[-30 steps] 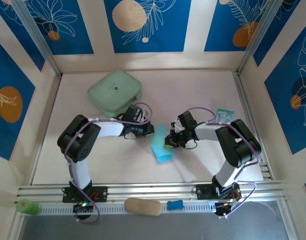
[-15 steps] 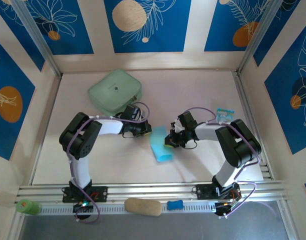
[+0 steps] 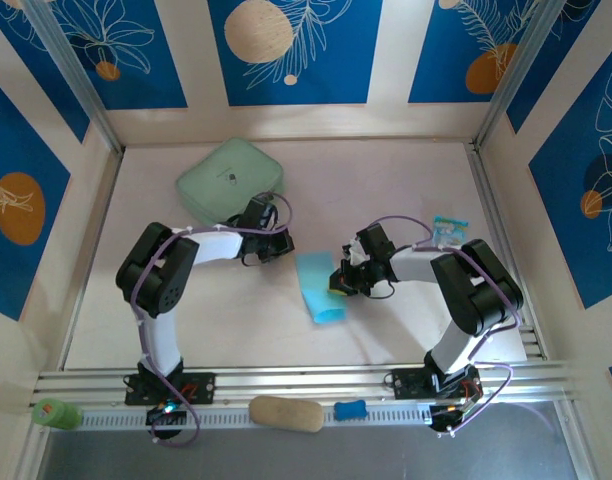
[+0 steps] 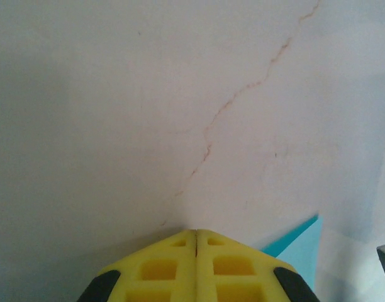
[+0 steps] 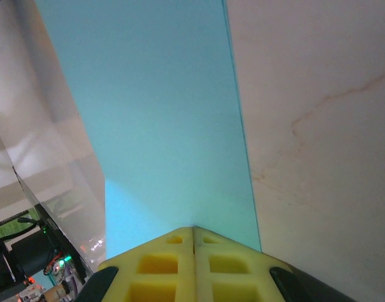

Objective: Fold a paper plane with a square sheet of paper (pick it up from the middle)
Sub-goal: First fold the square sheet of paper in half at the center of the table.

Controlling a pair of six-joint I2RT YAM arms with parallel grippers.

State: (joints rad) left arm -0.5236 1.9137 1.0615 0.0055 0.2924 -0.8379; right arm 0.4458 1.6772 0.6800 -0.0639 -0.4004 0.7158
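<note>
The light cyan-blue sheet of paper (image 3: 319,287) lies on the table between the two arms as a narrow folded strip. In the right wrist view the paper (image 5: 161,126) stretches ahead of my right gripper (image 5: 193,228), which is shut, its tips resting on the paper near its right edge. In the top view the right gripper (image 3: 336,283) touches the strip's right side. My left gripper (image 3: 284,248) sits left of the paper, apart from it. In the left wrist view it (image 4: 196,231) is shut and empty over bare table, with a paper corner (image 4: 304,250) at lower right.
A mint-green rounded case (image 3: 229,180) lies at the back left, just behind the left arm. A small printed packet (image 3: 450,227) sits at the right. On the front rail rest a tan oblong (image 3: 286,413), a small blue piece (image 3: 350,409) and a green item (image 3: 54,412).
The left gripper has drawn back to the left and away from the paper, uncovering the strip's upper left corner. The right gripper and the paper have stayed put.
</note>
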